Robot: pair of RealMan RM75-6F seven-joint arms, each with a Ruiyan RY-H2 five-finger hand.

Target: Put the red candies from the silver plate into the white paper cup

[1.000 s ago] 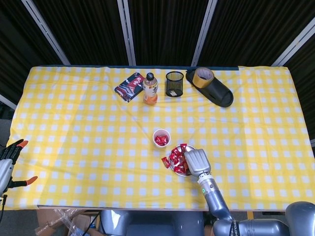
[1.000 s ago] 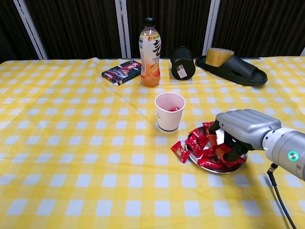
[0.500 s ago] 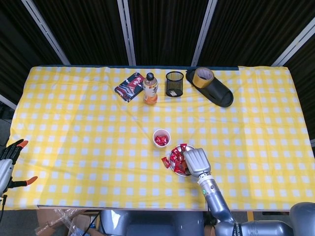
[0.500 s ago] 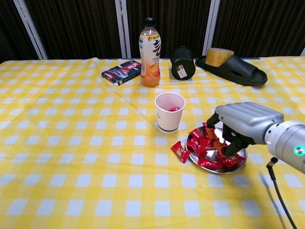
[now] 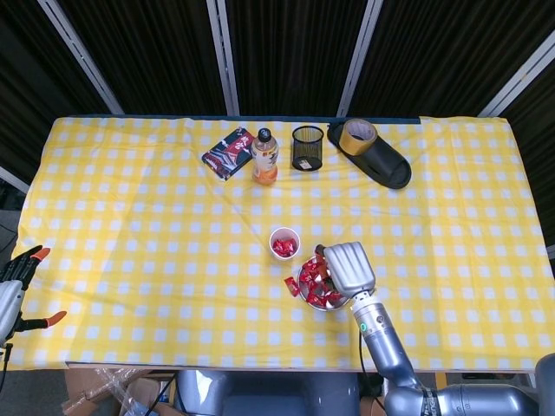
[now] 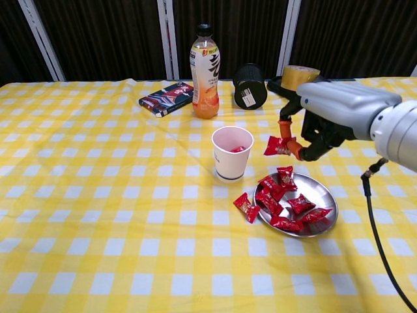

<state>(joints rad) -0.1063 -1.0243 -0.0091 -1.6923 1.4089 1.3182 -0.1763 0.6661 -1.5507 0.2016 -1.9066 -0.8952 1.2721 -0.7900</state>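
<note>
pinching one red candy (image 6: 276, 145) between thumb and fingers (image 6: 284, 127), the right hand (image 6: 332, 111) hung above the silver plate (image 6: 327, 225), lifted clear of it. the cup (image 6: 232, 152) stood just left of the held candy and a little lower, its mouth open upward, with some red candies already inside as the head view showed. so the coming move looked like a short leftward carry until the candy sat over the rim, then a release. the candy's long axis lay roughly level, pointing toward the cup. more candies (image 6: 287, 203) stayed on the plate, and one (image 6: 245, 207) lay on the worktop (image 6: 98, 195) touching or just beside the plate's left edge. the left hand (image 5: 19, 276) sat far off at the worktop's left edge, well apart from everything, its fingers spread wide open and empty.
</note>
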